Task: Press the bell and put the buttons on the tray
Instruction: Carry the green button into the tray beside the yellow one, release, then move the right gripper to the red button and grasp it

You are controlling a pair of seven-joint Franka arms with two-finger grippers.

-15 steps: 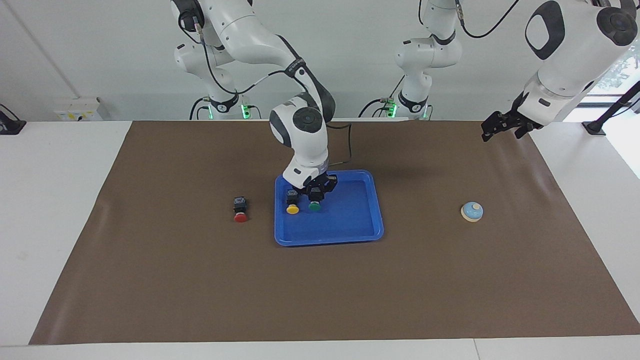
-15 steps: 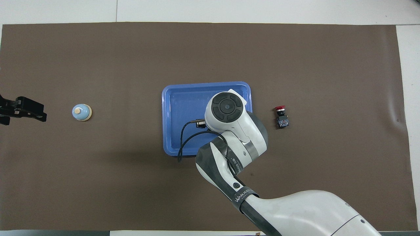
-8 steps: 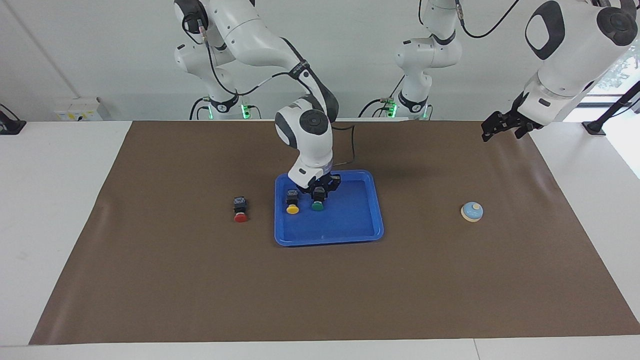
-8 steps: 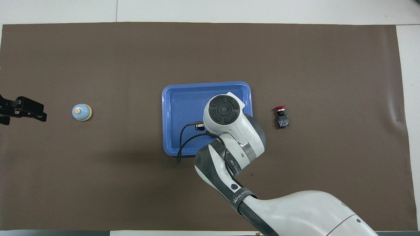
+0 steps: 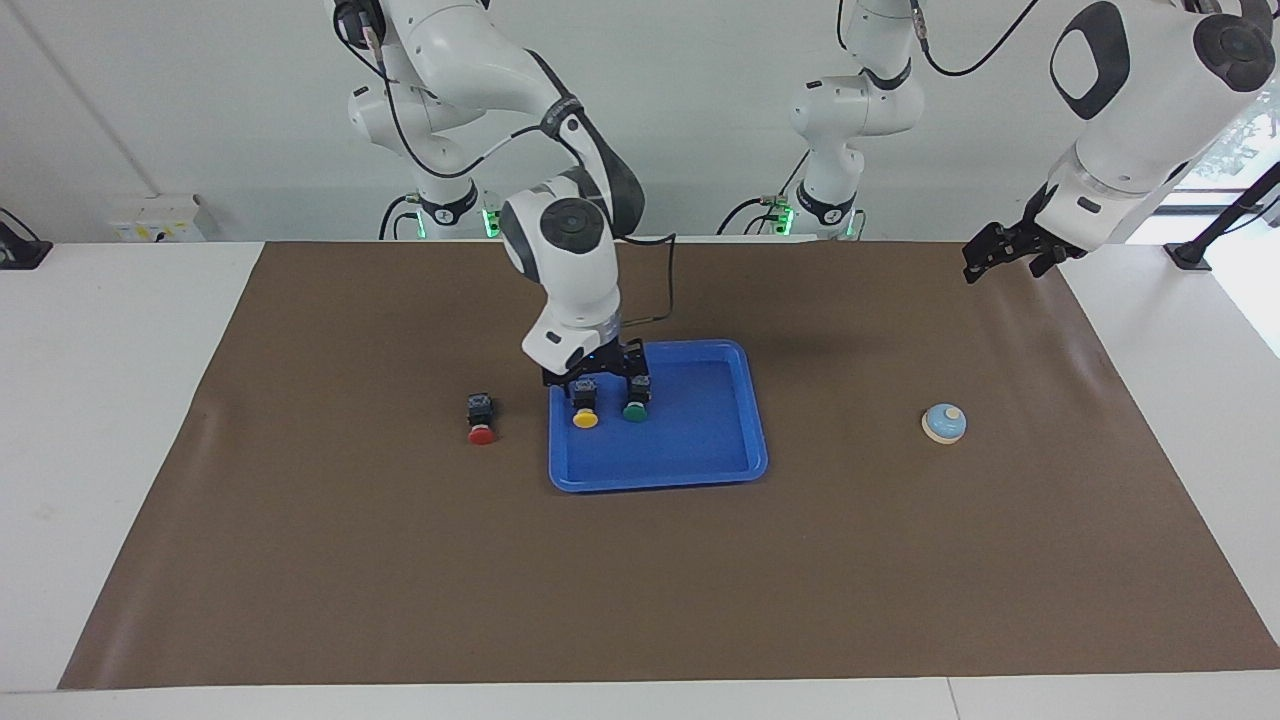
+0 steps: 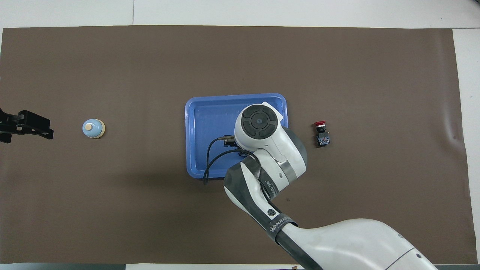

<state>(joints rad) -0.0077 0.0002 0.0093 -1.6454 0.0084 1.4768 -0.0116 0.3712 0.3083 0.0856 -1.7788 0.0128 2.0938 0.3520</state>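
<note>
Brown mat, 2 buttons on tray

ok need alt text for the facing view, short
The right gripper, fingers open, hangs over the blue tray, just above the yellow button and green button lying in it. The red button lies on the brown mat beside the tray, the bell toward the waiting left gripper.
</note>
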